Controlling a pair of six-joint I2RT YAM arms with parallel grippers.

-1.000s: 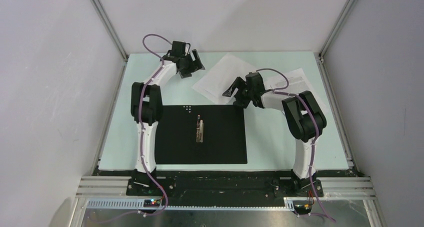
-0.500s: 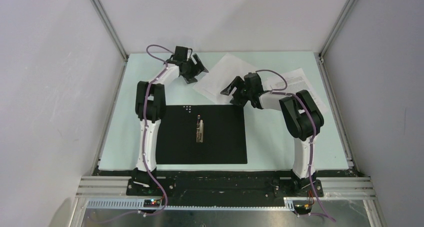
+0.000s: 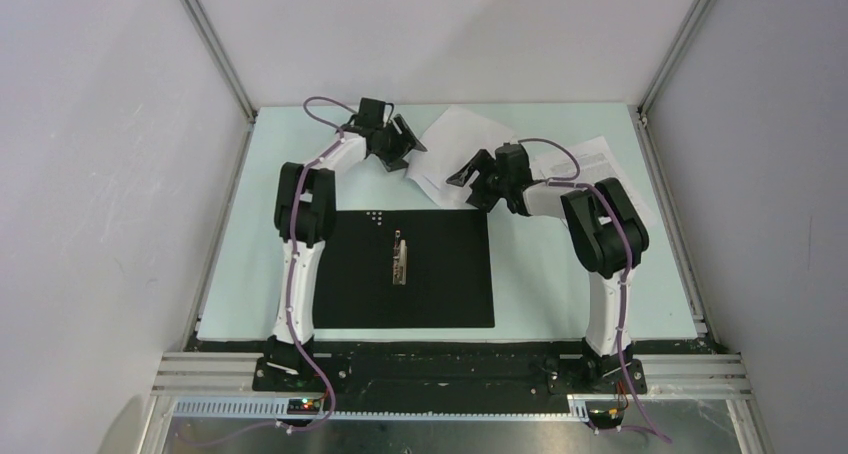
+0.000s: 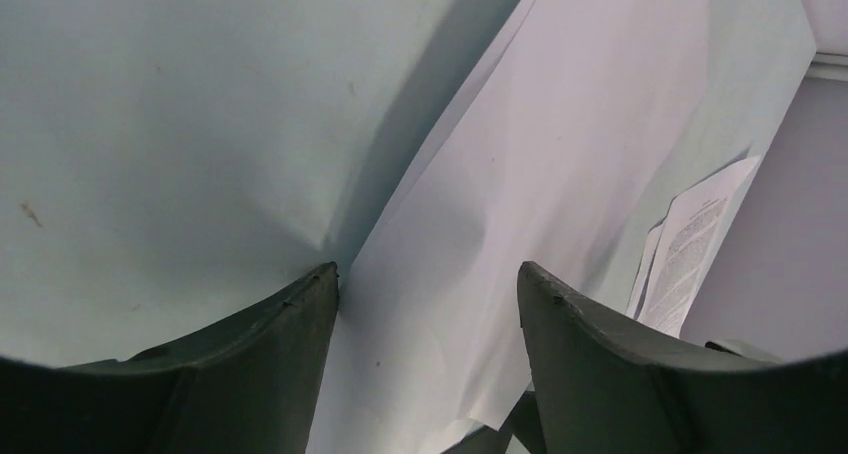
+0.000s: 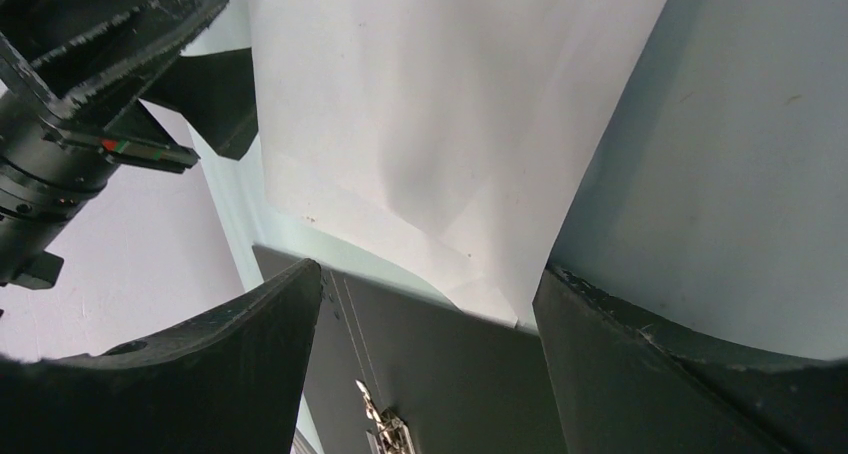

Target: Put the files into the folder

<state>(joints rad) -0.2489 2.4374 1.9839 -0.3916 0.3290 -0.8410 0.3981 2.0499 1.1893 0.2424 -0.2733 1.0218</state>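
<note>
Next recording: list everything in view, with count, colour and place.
folder: one, open, black inside, near centre of the table
metal clip: one, silver, middle of the folder
blank sheets: overlapping pile, count unclear, white, far centre beyond the folder
printed sheets: at least two, white with black text, far right, partly under the right arm
table: one, pale green
walls: white, around the table
left gripper: one, black, open, at the blank sheets' left edge
right gripper: one, black, open, over the blank sheets' near corner
</note>
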